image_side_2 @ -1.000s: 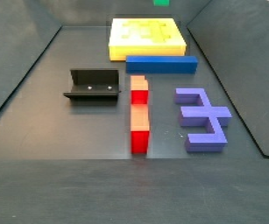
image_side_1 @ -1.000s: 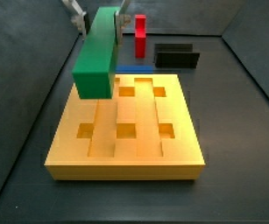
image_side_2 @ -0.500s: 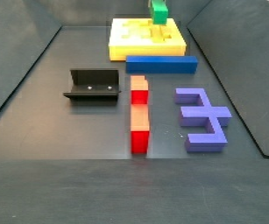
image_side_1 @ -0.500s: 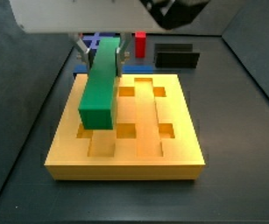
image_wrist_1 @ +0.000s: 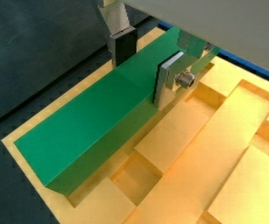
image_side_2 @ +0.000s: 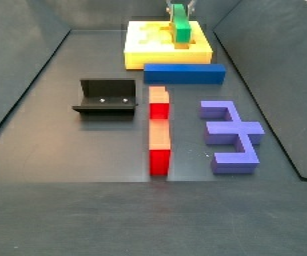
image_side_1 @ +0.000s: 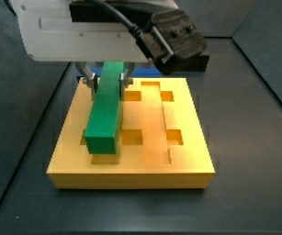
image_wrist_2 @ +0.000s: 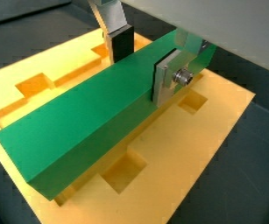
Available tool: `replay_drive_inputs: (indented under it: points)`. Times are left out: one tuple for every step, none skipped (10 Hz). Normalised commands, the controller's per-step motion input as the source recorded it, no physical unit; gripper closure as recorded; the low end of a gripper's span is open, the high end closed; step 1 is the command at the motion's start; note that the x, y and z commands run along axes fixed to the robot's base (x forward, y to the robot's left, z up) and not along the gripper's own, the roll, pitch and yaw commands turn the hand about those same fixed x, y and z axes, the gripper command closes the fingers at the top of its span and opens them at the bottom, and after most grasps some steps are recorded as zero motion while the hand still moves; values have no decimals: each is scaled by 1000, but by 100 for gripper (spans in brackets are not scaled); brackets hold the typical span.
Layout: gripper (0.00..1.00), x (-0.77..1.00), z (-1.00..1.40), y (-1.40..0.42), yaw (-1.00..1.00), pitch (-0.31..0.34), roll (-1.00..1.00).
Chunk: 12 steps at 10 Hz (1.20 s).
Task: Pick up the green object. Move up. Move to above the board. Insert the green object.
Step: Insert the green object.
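My gripper is shut on the green object, a long flat green bar. I hold it by its long sides near the middle. It hangs low over the board, lengthwise along the left groove, with its near end dipped. Whether it touches the board I cannot tell. In both wrist views the silver fingers clamp the bar over the orange board. In a side view the bar stands over the yellow board.
A blue bar lies just in front of the board. The dark fixture, a red and orange post and a purple piece stand on the grey floor. Sloped walls ring the floor.
My gripper has lowered the green bar almost straight down from high above the board, along the left groove.
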Motion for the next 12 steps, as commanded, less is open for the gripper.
replay_drive_inputs:
  points:
    - [100, 0, -406, -31, 71, 0, 126]
    - [100, 0, -389, -37, 66, 0, 131]
    - [100, 0, -289, -57, 54, 11, 127]
    - [100, 0, -334, -117, 57, 4, 169]
    - [100, 0, -323, -194, 71, 0, 151]
    - [100, 140, -394, -143, 46, 37, 160]
    - [100, 114, -394, -146, 40, 43, 159]
    - [100, 249, -469, -31, 0, 61, 180]
    - [100, 329, -457, 0, 0, 99, 173]
    - [100, 191, -429, 0, 0, 73, 150]
    - [100, 191, -389, 0, 0, 76, 124]
    - [100, 160, -377, 0, 0, 66, 100]
